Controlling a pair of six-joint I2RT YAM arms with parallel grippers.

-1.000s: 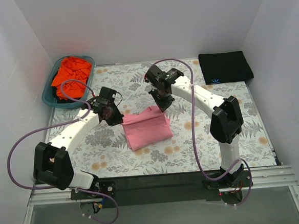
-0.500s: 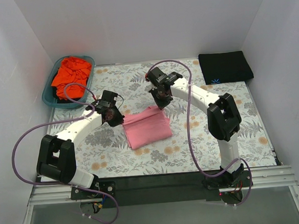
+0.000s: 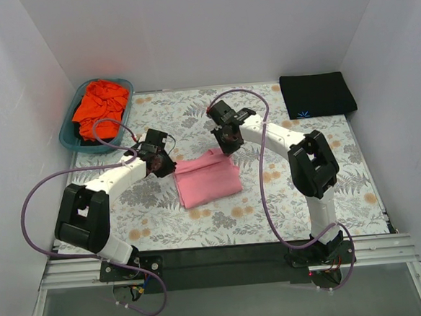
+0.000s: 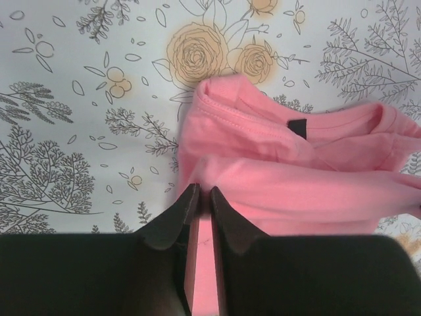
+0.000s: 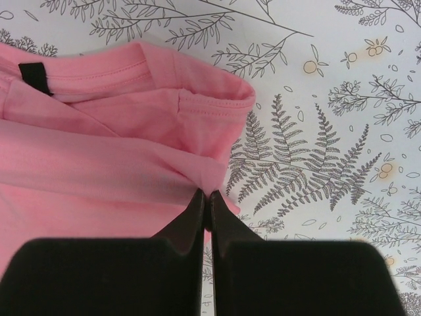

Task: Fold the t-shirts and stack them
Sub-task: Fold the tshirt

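Note:
The light pink t-shirt lies folded in the middle of the floral table. My left gripper is shut on its left far corner; the left wrist view shows pink cloth pinched between the fingers. My right gripper is shut on its right far corner; the right wrist view shows the pink cloth bunched at the fingertips. The black t-shirt with a small blue logo lies folded at the far right. The orange-red t-shirt is crumpled in the teal basket.
The teal basket stands at the far left corner against the white wall. White walls close in the table on three sides. Purple cables loop from both arms over the floral cloth.
Both grippers have come down a little toward the table. The arms' elbows have swung in toward the table.

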